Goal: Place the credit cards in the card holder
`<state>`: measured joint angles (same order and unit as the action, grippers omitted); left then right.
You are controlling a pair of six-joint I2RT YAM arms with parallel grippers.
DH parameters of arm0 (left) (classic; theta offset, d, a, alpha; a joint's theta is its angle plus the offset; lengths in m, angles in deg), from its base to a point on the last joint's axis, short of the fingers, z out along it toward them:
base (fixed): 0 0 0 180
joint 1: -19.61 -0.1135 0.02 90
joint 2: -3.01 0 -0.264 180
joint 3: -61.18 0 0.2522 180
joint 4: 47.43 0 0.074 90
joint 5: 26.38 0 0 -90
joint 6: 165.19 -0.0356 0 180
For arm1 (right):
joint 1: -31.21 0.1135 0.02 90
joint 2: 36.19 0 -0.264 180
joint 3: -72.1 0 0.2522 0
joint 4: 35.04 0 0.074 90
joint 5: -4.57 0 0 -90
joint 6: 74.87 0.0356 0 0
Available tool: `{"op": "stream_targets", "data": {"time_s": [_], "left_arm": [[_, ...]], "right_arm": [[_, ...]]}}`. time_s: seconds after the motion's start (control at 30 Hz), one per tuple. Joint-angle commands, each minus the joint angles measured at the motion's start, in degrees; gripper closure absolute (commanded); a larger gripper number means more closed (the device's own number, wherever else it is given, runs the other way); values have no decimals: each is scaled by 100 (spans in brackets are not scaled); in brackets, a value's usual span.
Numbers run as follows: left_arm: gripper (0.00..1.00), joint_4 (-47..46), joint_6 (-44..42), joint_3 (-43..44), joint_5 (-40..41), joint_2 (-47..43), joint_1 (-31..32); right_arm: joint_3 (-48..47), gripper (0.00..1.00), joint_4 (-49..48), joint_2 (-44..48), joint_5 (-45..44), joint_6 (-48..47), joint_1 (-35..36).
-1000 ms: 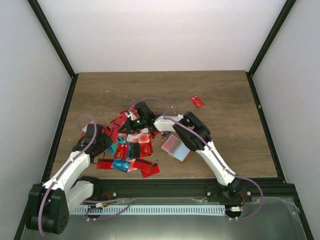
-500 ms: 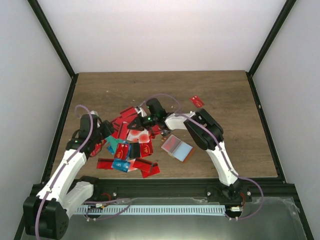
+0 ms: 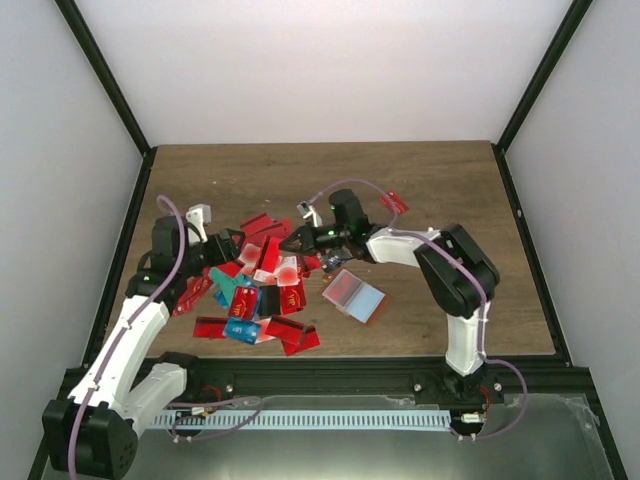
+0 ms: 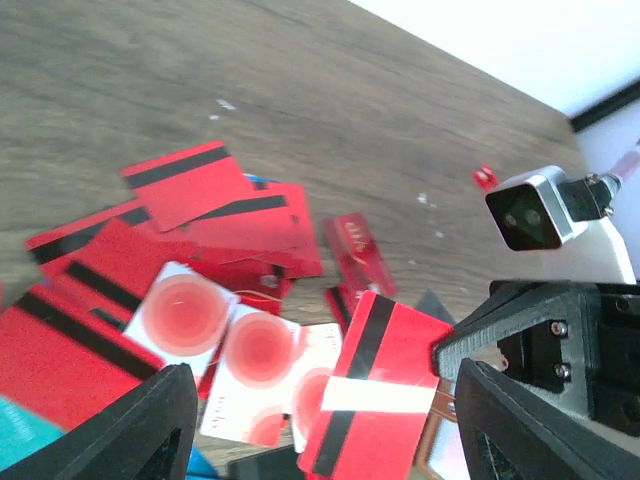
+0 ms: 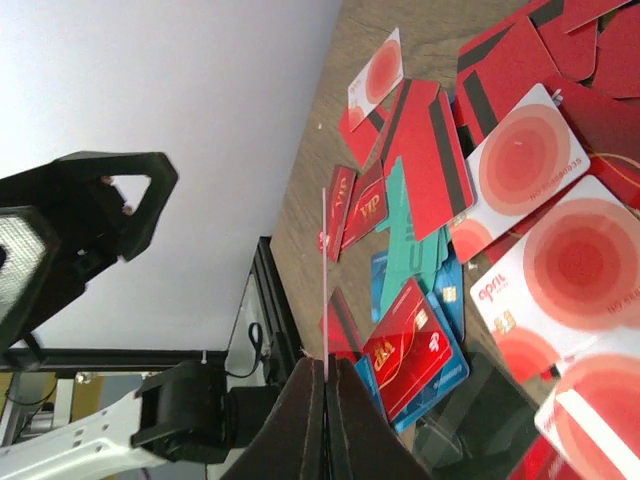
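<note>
The right fingers [image 5: 296, 420] clamp one red credit card [image 4: 385, 395] edge-on over the scattered credit cards [image 3: 262, 292], the left fingers [image 4: 150, 430] gape empty; next it needs sliding into the open card holder [image 3: 353, 296] beside them

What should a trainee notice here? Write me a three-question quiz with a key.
1. True or false: the left pincer grips a card.
2. Relative to the card pile, the card holder lies: A) shut, on top of it; B) open, to its right; C) underneath it.
3. What does the right pincer pinch?
Key: 1 false, its jaws stand open and empty; 2 B; 3 one credit card, seen edge-on in the right wrist view.
</note>
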<state>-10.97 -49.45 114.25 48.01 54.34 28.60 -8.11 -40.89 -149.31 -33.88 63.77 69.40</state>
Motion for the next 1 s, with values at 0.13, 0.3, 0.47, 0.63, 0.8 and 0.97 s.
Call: {"op": "stream_targets", "data": {"time_s": [0.13,0.3,0.47,0.63,0.8,0.97], "left_arm": [[37,-1847,45,-343,-2426,166,13],[40,-3146,670,-806,-3242,347,23],[45,-4076,1100,-1045,-3916,540,208],[50,-4237,1147,-1092,-3934,562,583],[54,-4044,1037,-1013,-3797,537,795],[58,-3699,822,-926,-3601,521,831]], "right_arm": [[995,99,-176,1573,591,-364,-557],[1343,99,17,2211,833,-576,-730],[1458,99,73,2521,1046,-654,-743],[1456,99,131,2655,1132,-679,-743],[1460,99,131,2734,1341,-672,-743],[1495,99,196,2888,1392,-730,-743]]}}
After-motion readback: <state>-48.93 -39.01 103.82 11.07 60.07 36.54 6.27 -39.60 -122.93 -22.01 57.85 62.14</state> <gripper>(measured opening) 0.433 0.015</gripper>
